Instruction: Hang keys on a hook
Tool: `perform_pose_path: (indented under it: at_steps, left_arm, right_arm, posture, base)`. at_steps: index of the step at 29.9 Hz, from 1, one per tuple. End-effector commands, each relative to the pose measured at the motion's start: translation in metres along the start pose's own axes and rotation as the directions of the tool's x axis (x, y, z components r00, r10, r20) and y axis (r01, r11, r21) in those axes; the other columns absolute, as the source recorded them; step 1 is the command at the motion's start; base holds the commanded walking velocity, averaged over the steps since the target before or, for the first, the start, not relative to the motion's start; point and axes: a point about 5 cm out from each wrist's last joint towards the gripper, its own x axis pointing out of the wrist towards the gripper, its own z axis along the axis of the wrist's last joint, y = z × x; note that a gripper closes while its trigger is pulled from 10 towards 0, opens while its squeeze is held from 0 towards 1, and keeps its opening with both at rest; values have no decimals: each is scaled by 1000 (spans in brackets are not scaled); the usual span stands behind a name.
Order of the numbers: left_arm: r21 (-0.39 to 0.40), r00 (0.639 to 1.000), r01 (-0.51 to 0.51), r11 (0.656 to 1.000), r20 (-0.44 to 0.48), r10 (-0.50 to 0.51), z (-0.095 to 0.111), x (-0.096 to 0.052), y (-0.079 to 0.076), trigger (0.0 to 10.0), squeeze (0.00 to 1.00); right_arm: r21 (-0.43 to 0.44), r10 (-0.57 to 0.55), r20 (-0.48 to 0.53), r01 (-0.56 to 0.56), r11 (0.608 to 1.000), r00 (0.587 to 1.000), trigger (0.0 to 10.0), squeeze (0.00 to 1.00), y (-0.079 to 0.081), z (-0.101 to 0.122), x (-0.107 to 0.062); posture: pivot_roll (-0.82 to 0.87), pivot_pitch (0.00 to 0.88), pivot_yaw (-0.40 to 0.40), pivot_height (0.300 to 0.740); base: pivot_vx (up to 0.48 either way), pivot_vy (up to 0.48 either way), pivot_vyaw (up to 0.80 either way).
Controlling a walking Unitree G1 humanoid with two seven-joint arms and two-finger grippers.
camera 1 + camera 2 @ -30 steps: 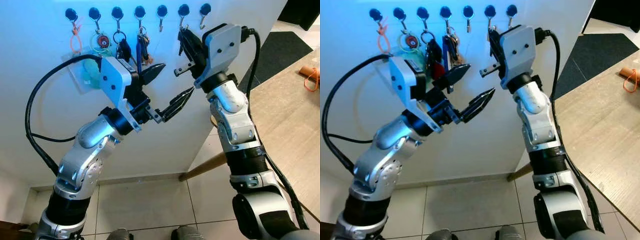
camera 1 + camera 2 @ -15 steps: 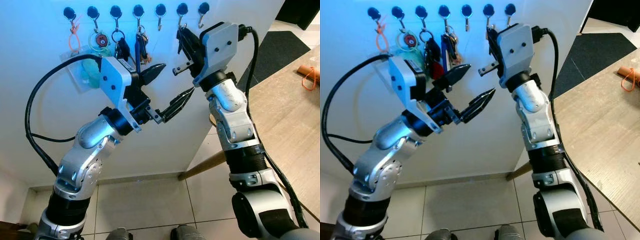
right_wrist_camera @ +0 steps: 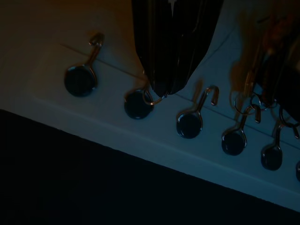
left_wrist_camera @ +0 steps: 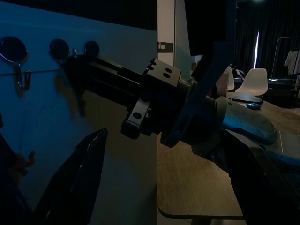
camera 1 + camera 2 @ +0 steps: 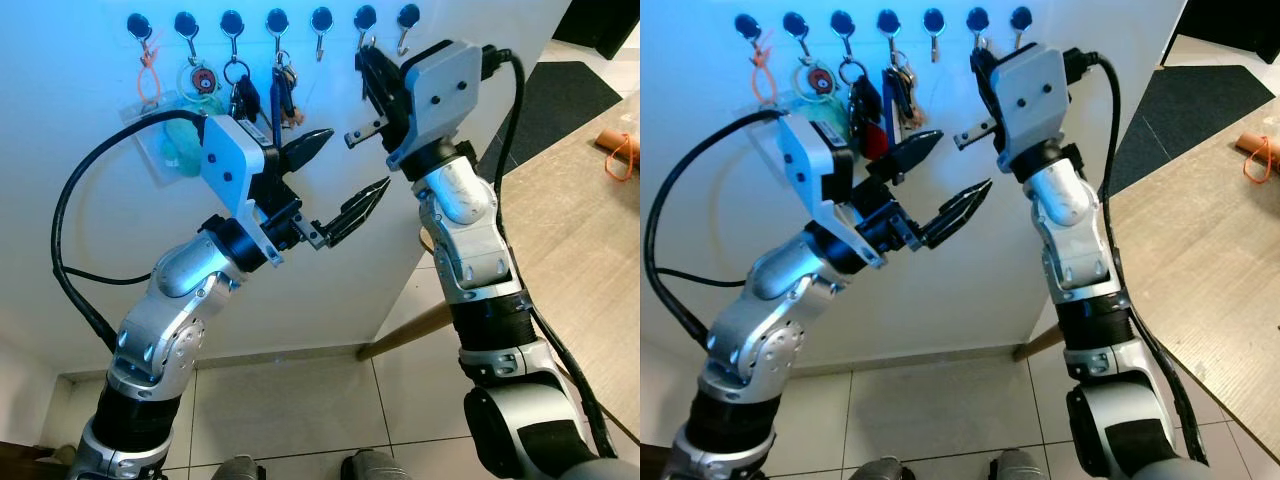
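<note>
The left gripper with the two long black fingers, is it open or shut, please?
Open: the left gripper has its two black fingers spread apart, nothing between them.

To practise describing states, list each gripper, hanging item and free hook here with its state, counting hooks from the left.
left gripper: open, held in the air before the wall.
right gripper: shut, tips at the sixth hook.
bunch of keys: hanging on the fourth hook.
orange loop: hanging on the first hook.
fifth hook: bare.
seventh hook: bare.

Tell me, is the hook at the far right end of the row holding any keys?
No, the rightmost hook hangs bare on the white wall, past the right gripper.
</note>
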Motion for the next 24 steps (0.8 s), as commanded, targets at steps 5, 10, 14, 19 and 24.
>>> perform_pose_path:
  at_steps: [5, 10, 14, 19, 24]
  left_arm:
    - [3, 1000, 18, 1000, -16, -18, -2, 1, -2, 10000, 0]
    - [0, 1000, 22, 1000, -18, -22, -2, 1, -3, 10000, 0]
    - [-4, 1000, 26, 1000, -16, -26, -2, 0, -4, 10000, 0]
    - [-4, 1000, 28, 1000, -14, -28, -1, 0, -4, 10000, 0]
    - [-3, 999, 31, 1000, -14, -31, -1, 1, -5, 10000, 0]
  right_arm:
    - [-11, 4, 16, -3, 1000, 1000, 10000, 0, 1, 3, 0]
    - [-13, 12, 6, -12, 1000, 1000, 10000, 0, 3, 2, -1]
    - [-18, 14, -1, -14, 1000, 1000, 10000, 0, 5, 1, -3]
    - [-18, 23, -2, -23, 1000, 1000, 10000, 0, 9, 2, -6]
    - [-14, 22, -5, -22, 1000, 1000, 10000, 0, 10, 1, -8]
  posture:
    - [20, 111, -20, 740]
    - [19, 108, -19, 740]
    - [17, 107, -18, 740]
    - [16, 106, -17, 740]
    - [16, 106, -17, 740]
  base:
    - [0, 0, 0]
    - [0, 0, 0]
    - [0, 0, 0]
    - [0, 0, 0]
    - [0, 0, 0]
